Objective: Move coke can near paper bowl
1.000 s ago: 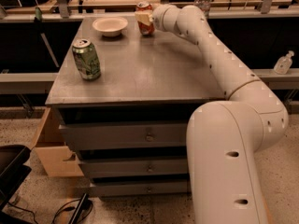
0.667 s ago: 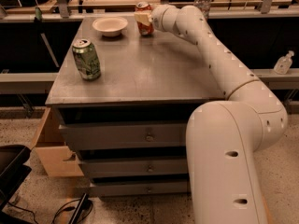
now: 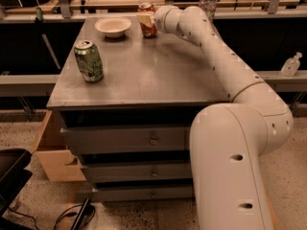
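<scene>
Nearest, at lower right, the bulky white robot base (image 3: pixel 230 166), beside grey metal drawers (image 3: pixel 139 140) under the grey steel worktop (image 3: pixel 144 75). On the worktop's near left, a dented green drink can (image 3: pixel 88 61), upright, well apart from the rest. Rising from the base, the jointed white arm (image 3: pixel 225 61): bends at the elbow by the right edge, then stretches low and nearly straight toward the far edge. There, the gripper (image 3: pixel 145 19) right at the red-orange aluminium coke can (image 3: pixel 148 28); cannot tell whether clamped on it or loosened. Barely any shift over the last second: sits just right of the off-white round paper bowl (image 3: pixel 113 27), near but not touching. Looks like placement reached; presumably only retreat left.
</scene>
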`<state>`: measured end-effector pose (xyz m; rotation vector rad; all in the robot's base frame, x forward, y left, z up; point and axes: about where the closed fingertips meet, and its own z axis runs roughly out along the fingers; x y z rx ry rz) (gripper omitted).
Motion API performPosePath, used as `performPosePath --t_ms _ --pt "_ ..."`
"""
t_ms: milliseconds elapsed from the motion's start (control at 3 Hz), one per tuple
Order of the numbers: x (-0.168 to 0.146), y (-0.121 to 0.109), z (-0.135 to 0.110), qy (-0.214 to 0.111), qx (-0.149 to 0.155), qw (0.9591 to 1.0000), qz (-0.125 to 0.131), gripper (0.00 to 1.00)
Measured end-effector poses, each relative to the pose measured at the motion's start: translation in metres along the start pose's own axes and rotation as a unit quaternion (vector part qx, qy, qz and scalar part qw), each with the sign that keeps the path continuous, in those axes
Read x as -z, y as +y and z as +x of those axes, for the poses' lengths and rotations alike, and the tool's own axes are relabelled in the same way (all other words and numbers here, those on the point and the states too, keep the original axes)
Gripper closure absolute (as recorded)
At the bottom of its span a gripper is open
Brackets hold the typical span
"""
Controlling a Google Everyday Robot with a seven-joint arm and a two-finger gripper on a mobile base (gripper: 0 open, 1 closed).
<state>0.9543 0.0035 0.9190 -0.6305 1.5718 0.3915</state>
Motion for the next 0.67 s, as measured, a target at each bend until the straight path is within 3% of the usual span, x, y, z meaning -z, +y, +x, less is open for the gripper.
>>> performPosePath --t_ms 333,667 --pt "-0.0019 0.0022 0.001 0.0 0.0 1.0 -0.002 0.0" --pt "-0.002 0.0023 0.001 0.0 0.0 1.0 -0.002 0.0"
